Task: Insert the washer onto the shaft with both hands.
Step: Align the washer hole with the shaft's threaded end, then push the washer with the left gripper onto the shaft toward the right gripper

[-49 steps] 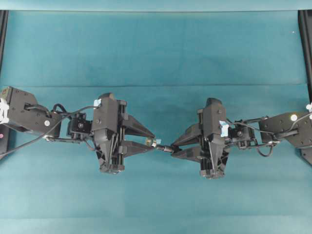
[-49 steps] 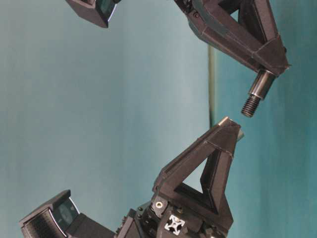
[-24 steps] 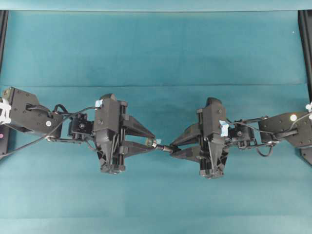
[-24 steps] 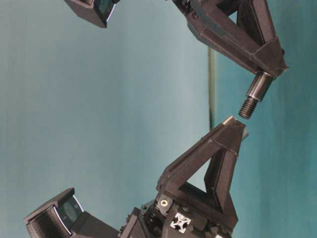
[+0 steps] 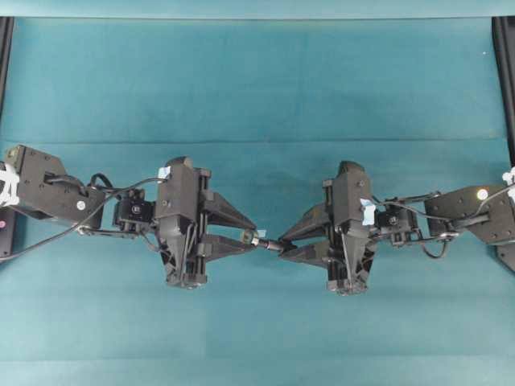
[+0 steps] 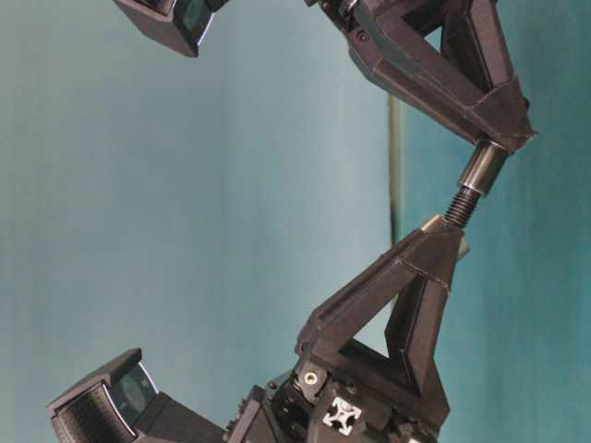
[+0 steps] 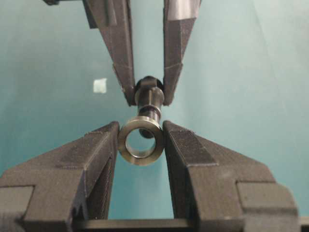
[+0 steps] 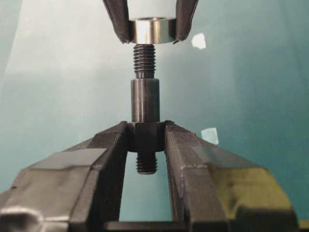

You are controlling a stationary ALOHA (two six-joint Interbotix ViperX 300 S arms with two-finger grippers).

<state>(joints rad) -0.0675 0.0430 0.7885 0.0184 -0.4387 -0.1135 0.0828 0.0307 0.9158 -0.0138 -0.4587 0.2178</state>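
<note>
My left gripper (image 5: 251, 237) is shut on the washer (image 7: 141, 160), a small grey metal ring pinched at its sides between the fingertips. My right gripper (image 5: 286, 241) is shut on the shaft (image 8: 145, 101), gripping its thick collar, with a threaded end pointing at the ring. In the right wrist view the thread tip meets the underside of the washer (image 8: 154, 31). In the left wrist view the tip shows through the top of the ring's hole. Seen from table level, the shaft (image 6: 480, 171) slants down onto the left gripper (image 6: 443, 231). Both are held above the teal cloth.
Pale tape scraps lie on the teal cloth (image 7: 100, 85) (image 8: 198, 41) (image 8: 210, 135). Black frame posts stand at the left (image 5: 4, 64) and right (image 5: 503, 80) edges of the overhead view. Both arms reach in from the sides and meet mid-table.
The gap between thread tip and washer has closed: the left gripper moved the ring toward the shaft, and the tip now sits at the hole. Both grips unchanged.
</note>
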